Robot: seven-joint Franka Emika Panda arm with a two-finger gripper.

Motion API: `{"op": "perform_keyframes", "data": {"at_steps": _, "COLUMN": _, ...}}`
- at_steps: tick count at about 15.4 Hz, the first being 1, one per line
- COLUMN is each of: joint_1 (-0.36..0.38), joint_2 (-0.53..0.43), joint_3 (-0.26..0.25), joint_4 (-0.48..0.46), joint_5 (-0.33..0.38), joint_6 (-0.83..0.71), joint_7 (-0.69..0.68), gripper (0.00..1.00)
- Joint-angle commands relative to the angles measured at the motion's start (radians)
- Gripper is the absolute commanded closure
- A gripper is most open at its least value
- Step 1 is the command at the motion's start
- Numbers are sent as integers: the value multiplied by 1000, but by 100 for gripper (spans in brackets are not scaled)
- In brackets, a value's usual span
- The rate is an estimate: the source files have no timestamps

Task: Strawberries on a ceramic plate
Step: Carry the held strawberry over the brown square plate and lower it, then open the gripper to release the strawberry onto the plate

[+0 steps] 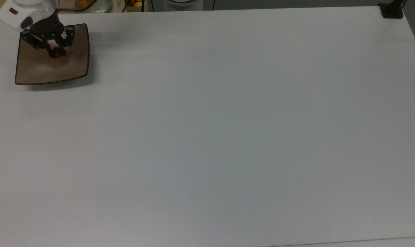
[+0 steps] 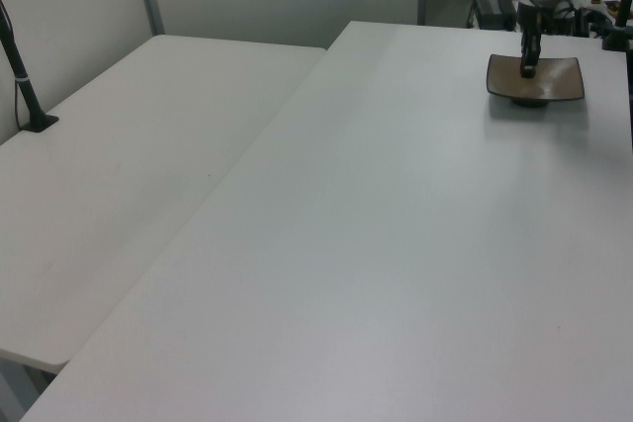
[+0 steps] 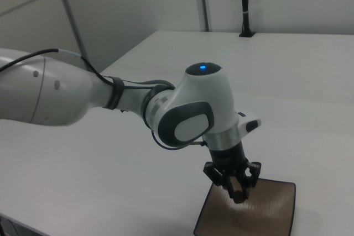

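Note:
The tan-brown square ceramic plate (image 1: 46, 70) lies at the far left of the top view, near the table's back edge. It also appears in the left view at the upper right (image 2: 559, 74) and in the right view at the bottom (image 3: 271, 214). My gripper (image 1: 56, 54) hangs over the plate's middle, shut on the tiny dark red strawberry (image 1: 57, 55). In the right view the gripper (image 3: 239, 194) points straight down, just above the plate's surface. In the left view the gripper (image 2: 528, 68) stands over the plate's centre.
A pale green plate with orange food (image 1: 90, 4) sits behind the table's back edge, beside a box with colourful items (image 1: 136, 4). A black post base (image 1: 392, 10) stands at the top view's far right corner. A second white table (image 2: 129, 175) adjoins in the left view.

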Motion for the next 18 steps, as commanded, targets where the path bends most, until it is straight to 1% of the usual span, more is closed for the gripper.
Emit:
{"op": "perform_keyframes", "data": {"at_steps": 1, "joint_1": -1, "joint_2": 28, "joint_3": -7, "joint_4": -2, "joint_5": 10, "joint_6": 45, "joint_7": -30, "gripper": 75}}
{"op": "perform_keyframes", "data": {"at_steps": 2, "joint_1": -3, "joint_2": 29, "joint_3": -7, "joint_4": -1, "joint_5": 10, "joint_6": 45, "joint_7": -33, "gripper": 63}}
{"op": "perform_keyframes", "data": {"at_steps": 4, "joint_1": -15, "joint_2": 29, "joint_3": -7, "joint_4": 1, "joint_5": 16, "joint_6": 43, "joint_7": -37, "gripper": 13}}
{"op": "perform_keyframes", "data": {"at_steps": 5, "joint_1": -16, "joint_2": 29, "joint_3": -7, "joint_4": 2, "joint_5": 16, "joint_6": 39, "joint_7": -36, "gripper": 4}}
{"op": "perform_keyframes", "data": {"at_steps": 6, "joint_1": -16, "joint_2": 26, "joint_3": -7, "joint_4": 3, "joint_5": 17, "joint_6": 32, "joint_7": -34, "gripper": 0}}
{"op": "perform_keyframes", "data": {"at_steps": 9, "joint_1": -10, "joint_2": 8, "joint_3": -7, "joint_4": 6, "joint_5": 20, "joint_6": 11, "joint_7": -24, "gripper": 0}}
{"op": "perform_keyframes", "data": {"at_steps": 10, "joint_1": -9, "joint_2": -5, "joint_3": -7, "joint_4": 15, "joint_5": 26, "joint_6": -30, "joint_7": -22, "gripper": 0}}
{"op": "perform_keyframes", "data": {"at_steps": 12, "joint_1": -6, "joint_2": -21, "joint_3": -7, "joint_4": 71, "joint_5": 28, "joint_6": -139, "joint_7": -22, "gripper": 0}}
{"op": "perform_keyframes", "data": {"at_steps": 15, "joint_1": 25, "joint_2": -63, "joint_3": -2, "joint_4": 156, "joint_5": 28, "joint_6": -306, "joint_7": -7, "gripper": 0}}
{"op": "perform_keyframes", "data": {"at_steps": 17, "joint_1": 28, "joint_2": -109, "joint_3": 11, "joint_4": 188, "joint_5": 33, "joint_6": -392, "joint_7": 19, "gripper": 0}}
{"op": "perform_keyframes", "data": {"at_steps": 18, "joint_1": 36, "joint_2": -129, "joint_3": 30, "joint_4": 206, "joint_5": 39, "joint_6": -444, "joint_7": 42, "gripper": 0}}
